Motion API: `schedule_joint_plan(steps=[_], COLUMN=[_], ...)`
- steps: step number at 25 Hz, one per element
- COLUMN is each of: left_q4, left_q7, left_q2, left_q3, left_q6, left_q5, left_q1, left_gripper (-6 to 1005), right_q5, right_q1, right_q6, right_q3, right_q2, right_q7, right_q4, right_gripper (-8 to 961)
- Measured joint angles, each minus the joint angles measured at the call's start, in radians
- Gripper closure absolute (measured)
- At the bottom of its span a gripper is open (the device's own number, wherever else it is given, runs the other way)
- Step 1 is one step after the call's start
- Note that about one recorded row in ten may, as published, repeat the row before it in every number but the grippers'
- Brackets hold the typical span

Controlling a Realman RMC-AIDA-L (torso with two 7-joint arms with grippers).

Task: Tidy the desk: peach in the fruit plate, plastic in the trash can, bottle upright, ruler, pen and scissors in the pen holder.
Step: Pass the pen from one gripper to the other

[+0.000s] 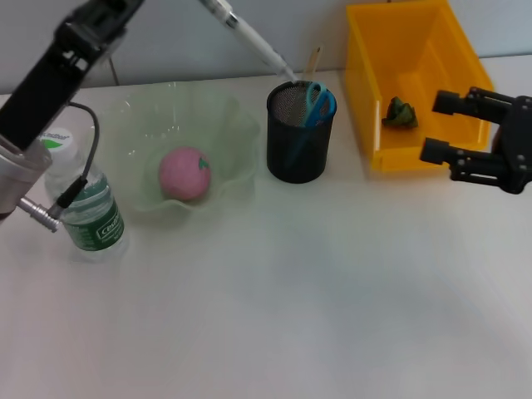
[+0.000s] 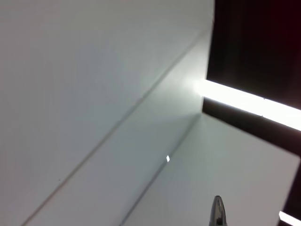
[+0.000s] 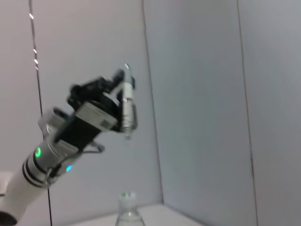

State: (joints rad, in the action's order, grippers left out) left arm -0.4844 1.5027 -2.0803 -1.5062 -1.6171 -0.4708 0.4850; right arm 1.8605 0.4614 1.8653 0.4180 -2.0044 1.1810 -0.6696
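The pen (image 1: pixel 249 37), white with a grey tip, hung slanted above the black mesh holder (image 1: pixel 300 133), its tip at the holder's rim and its upper end cut off by the head view's top edge. In the right wrist view we saw the left gripper (image 3: pixel 123 96) raised high and clamped on the pen. Blue-handled scissors (image 1: pixel 317 105) and a pale ruler (image 1: pixel 313 60) already stood in the holder. The pink peach (image 1: pixel 184 173) lay in the translucent green plate (image 1: pixel 229 125), left of the holder. The bottle (image 1: pixel 86 204) stood upright at the left edge, partly masked by the left arm and its cable. A crumpled green plastic (image 1: pixel 401 113) lay inside the yellow bin (image 1: pixel 362 91). The right gripper (image 1: pixel 438 126) hovered wide apart beside the bin. We could not make out the left gripper's fingers in its own wrist view, which showed only a metal tip.
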Motion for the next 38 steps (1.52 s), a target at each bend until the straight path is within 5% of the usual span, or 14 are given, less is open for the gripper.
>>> schedule_joint_plan(steps=[7,19,38], left_q4=[0.012,-0.009,-0.063], left_q7=[-0.012,-0.013,-0.008], left_q2=[0.000,0.000,0.000], left_q3=[-0.238,-0.515,-0.559], left_q6=[0.027,0.167,0.268], left_q5=[0.332,0.681,0.700], left_q1=[-0.008,-0.016,-0.019], left_gripper=[861,860,859], right_q5=[-0.052,-0.187,-0.182], right_q1=[0.004,0.050,0.152], right_q6=[-0.006,-0.026,-0.075], right_q3=[0.000,0.011,0.039], right_q2=[-0.059,-0.071,-0.077], right_q7=[-0.206,-0.583,-0.805], right_q4=[0.068,0.254,0.353], right_gripper=[187,187,188])
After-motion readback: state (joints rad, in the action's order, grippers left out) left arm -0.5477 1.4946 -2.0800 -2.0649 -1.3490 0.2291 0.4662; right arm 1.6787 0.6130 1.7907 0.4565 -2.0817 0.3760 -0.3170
